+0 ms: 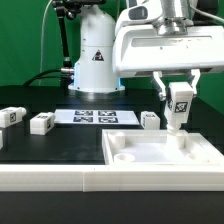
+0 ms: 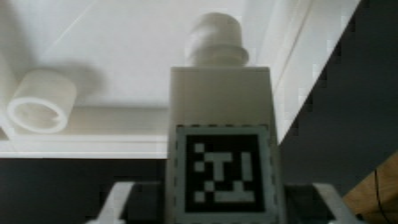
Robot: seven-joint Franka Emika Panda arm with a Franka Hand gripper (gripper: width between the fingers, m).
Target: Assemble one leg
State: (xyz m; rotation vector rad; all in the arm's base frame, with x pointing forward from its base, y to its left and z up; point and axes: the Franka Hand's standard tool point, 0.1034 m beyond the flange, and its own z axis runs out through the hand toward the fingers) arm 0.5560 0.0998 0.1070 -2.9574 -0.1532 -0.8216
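Observation:
My gripper [image 1: 179, 98] is shut on a leg [image 1: 179, 106], a small white post with a black-and-white tag, held upright just above the far right corner of the large white tray-like piece [image 1: 160, 160]. In the wrist view the leg [image 2: 222, 120] fills the middle, its round peg end [image 2: 217, 38] pointing at the tray's corner [image 2: 107, 120]. A round white socket [image 2: 43, 103] shows inside the tray beside the leg. My fingers [image 2: 125, 200] flank the leg on both sides.
Three more legs lie on the black table: two at the exterior view's left [image 1: 11, 117] [image 1: 41, 123], one near the tray [image 1: 150, 119]. The marker board [image 1: 95, 117] lies behind them. The robot base [image 1: 97, 55] stands at the back. A white ledge [image 1: 60, 180] runs along the front.

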